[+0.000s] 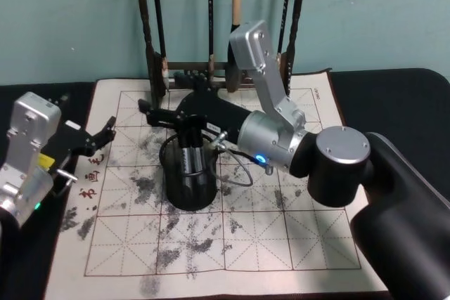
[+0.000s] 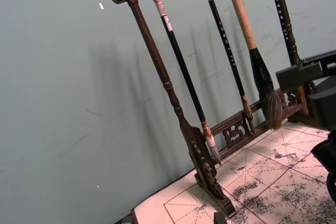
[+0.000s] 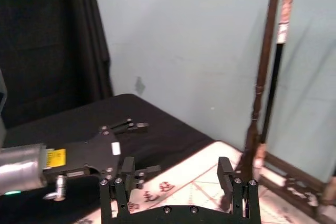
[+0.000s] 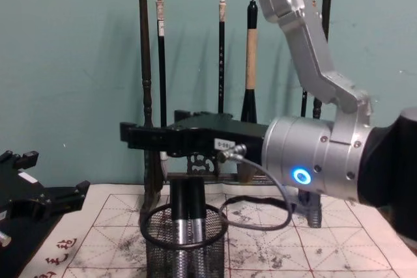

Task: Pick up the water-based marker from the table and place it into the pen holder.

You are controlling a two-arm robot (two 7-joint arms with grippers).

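The black mesh pen holder (image 1: 188, 182) (image 4: 186, 247) stands on the cream mat of the table (image 1: 295, 244). Two dark pens with silver barrels (image 4: 180, 222) (image 1: 190, 158) stand upright inside it; I cannot tell which is the water-based marker. My right gripper (image 1: 146, 112) (image 4: 128, 134) (image 3: 176, 170) lies level just above the holder, pointing toward my left side, open with nothing between its fingers (image 3: 226, 171). My left gripper (image 1: 103, 136) (image 4: 52, 177) (image 3: 143, 148) hovers open and empty at the mat's left edge, apart from the holder.
A tall dark wooden brush rack (image 1: 211, 68) (image 4: 146, 96) (image 2: 178, 114) with several hanging brushes stands at the back of the mat, close behind my right arm. A thin cable (image 1: 235, 170) loops beside the holder. The mat's front half carries ink blots.
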